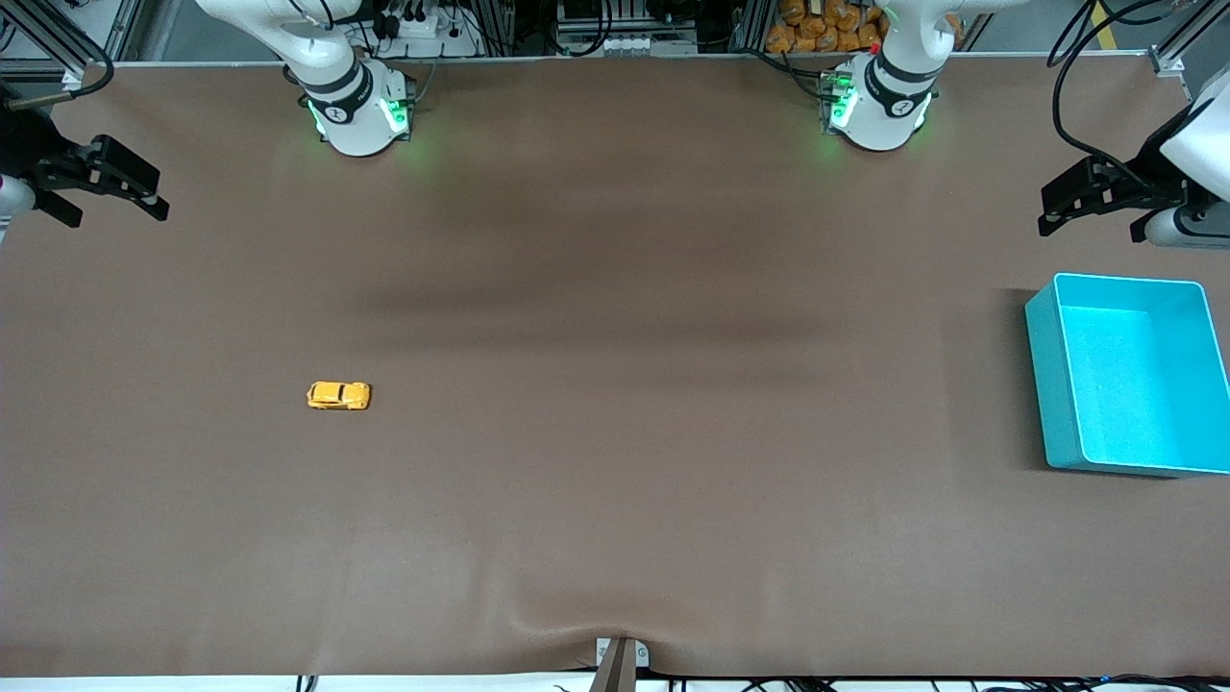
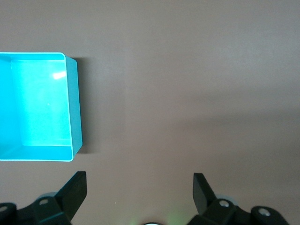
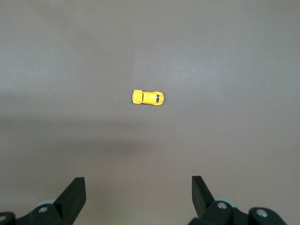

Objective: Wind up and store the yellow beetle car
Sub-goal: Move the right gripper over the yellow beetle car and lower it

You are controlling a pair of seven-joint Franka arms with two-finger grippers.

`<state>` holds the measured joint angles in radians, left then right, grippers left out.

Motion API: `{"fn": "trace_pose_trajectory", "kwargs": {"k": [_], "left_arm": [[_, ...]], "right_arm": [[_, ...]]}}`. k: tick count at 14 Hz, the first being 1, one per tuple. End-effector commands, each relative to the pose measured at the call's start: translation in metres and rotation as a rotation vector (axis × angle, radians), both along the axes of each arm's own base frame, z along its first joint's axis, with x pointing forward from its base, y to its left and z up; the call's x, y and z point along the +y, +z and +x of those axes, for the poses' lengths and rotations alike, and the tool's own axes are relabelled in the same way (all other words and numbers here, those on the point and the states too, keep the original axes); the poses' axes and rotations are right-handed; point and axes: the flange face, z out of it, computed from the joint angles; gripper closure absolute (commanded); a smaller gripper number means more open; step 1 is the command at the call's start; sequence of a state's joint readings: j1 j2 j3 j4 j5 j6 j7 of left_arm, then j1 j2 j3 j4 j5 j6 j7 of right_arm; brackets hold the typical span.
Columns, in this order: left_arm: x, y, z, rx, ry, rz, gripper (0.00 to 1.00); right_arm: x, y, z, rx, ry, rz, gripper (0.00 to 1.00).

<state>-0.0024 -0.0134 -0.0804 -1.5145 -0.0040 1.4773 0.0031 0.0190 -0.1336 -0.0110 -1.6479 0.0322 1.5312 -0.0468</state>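
Fingers: both grippers spread | yellow beetle car [image 1: 338, 395] mid-table, seemingly unobstructed

A tiny toy beetle car [image 1: 338, 395] is coloured yellow-orange, with dark windows. A rectangular plastic bin [image 1: 1053, 384] is coloured plain turquoise. The table [image 1: 615, 500] is covered in plain brown. Both grippers are seen in black.
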Motion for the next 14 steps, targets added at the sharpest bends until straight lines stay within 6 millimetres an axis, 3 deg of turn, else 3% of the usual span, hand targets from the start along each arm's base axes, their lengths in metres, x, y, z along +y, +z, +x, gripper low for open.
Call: {"fn": "trace_pose_trajectory", "kwargs": {"k": [1, 5, 8, 11, 14], "left_arm": [[-0.001, 0.004, -0.005, 0.006, 0.009, -0.019, 0.0], [0.001, 0.004, -0.003, 0.003, 0.012, -0.009, 0.0], [-0.001, 0.002, -0.001, 0.003, 0.009, -0.006, 0.0], [-0.001, 0.001, 0.0, 0.003, 0.009, -0.006, 0.0], [-0.001, 0.002, -0.001, 0.001, 0.007, -0.005, 0.0]], "right_arm": [[0.0, -0.001, -0.002, 0.008, -0.018, 0.003, 0.0], [0.002, -0.005, -0.001, 0.016, -0.004, 0.003, 0.0], [-0.001, -0.04, 0.004, 0.1, 0.183, 0.008, 0.0], [0.004, -0.07, 0.015, 0.143, 0.203, 0.0, 0.0], [0.029, -0.121, 0.02, 0.131, 0.28, -0.075, 0.0]]}}
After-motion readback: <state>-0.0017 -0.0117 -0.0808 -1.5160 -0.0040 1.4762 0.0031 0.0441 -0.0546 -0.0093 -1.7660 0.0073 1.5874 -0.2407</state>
